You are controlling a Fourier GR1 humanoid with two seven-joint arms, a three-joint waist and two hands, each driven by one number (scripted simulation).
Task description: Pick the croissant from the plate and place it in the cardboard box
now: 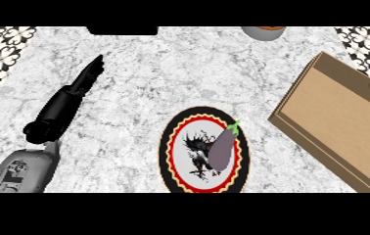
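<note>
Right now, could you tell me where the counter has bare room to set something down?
The widest bare marble lies between the left hand and the plate, running up toward the grey bowl. A narrower strip separates the plate from the cardboard box. The plate itself is taken by an eggplant.

- Only the left hand (85,78) is seen, fingers held straight and together, pointed up and away.
- Its grey forearm (25,168) is angled in from the lower left corner.

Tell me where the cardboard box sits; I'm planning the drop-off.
In the head view, the cardboard box lies at the counter's right edge, just right of the plate.
</note>
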